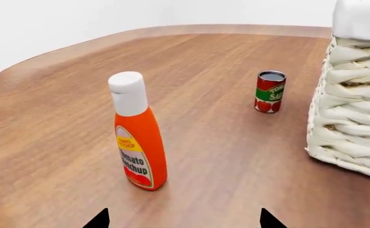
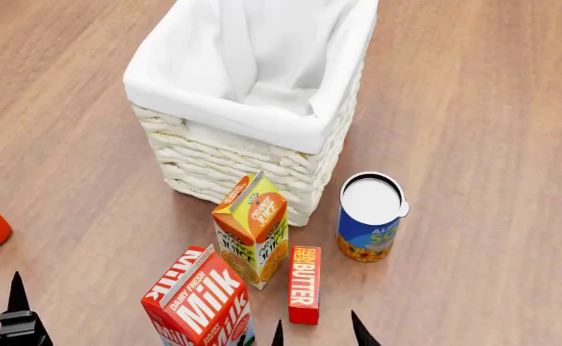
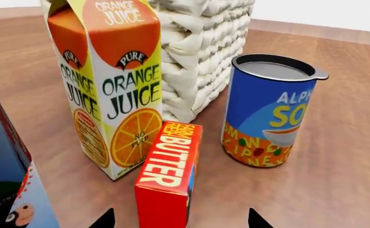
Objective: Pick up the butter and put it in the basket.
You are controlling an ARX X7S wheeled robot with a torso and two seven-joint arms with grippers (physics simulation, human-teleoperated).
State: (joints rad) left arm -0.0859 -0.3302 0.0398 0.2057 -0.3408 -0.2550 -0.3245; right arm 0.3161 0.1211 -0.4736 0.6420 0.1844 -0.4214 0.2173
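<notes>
I looked over a broad wooden table (image 1: 58, 142), its brown grain evenly lit, its rounded edge meeting a plain white wall (image 1: 77, 19) behind.

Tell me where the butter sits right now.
In the head view, the butter lies on the table in front of the basket, just right of the orange juice carton, between the right gripper's open fingertips.

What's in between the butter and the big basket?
In the head view, the orange juice carton partly stands between the butter and the basket; right of the carton there is bare table, then the soup can.
</notes>
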